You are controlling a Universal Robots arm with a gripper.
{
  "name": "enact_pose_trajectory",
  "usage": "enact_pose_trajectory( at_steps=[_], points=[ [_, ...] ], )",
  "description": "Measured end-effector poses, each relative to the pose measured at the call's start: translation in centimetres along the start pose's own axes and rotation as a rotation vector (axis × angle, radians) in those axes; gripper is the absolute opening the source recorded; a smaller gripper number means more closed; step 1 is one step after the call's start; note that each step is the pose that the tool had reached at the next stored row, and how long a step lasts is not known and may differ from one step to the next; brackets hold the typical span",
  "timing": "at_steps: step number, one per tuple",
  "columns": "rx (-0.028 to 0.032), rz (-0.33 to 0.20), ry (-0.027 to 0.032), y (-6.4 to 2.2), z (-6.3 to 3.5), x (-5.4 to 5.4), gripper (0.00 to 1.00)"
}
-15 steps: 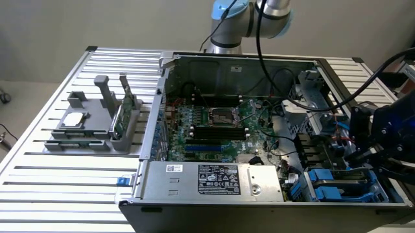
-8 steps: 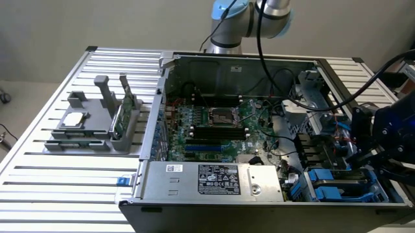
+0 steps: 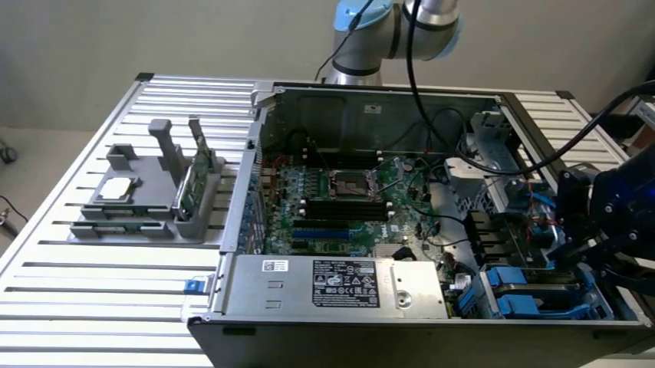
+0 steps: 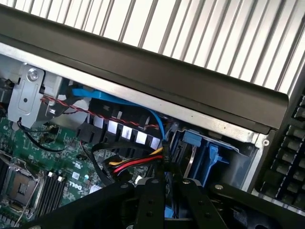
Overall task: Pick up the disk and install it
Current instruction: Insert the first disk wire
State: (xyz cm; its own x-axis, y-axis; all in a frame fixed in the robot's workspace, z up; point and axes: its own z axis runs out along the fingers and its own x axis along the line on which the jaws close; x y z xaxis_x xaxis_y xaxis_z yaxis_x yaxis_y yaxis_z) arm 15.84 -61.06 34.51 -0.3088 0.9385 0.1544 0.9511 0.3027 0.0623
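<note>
While the gripper [image 4: 166, 191] hangs inside the computer case [image 3: 358, 107], at its front corner on the exterior view's right, its two black fingers [image 4: 148, 205] stand close together with a strip of blue pinched between them, clamped on the blue carrier of the disk [image 3: 539, 290]. That disk stands on edge at the case's blue drive bay [image 4: 205, 152], just beside the power supply [image 3: 338, 285] along the case's front wall. Outside the case, on the exterior view's left, a grey fixture [image 3: 143, 211] holds a silver chip [image 3: 118, 188] and a green card [image 3: 189, 184].
</note>
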Motion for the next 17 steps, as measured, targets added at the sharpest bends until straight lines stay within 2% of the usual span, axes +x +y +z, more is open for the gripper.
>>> enact_pose_trajectory(
  at_steps=[2,5,10,17],
  points=[
    [0.0008,0.009,-0.0024,0.00,-0.02,0.00,0.16],
    [0.0052,0.014,-0.0110,-0.04,-0.03,0.02,0.16],
    [0.0171,0.015,-0.0330,-0.36,-0.03,0.12,0.16],
    [0.0258,0.029,-0.0596,-0.41,-0.02,0.13,0.16]
  ],
)
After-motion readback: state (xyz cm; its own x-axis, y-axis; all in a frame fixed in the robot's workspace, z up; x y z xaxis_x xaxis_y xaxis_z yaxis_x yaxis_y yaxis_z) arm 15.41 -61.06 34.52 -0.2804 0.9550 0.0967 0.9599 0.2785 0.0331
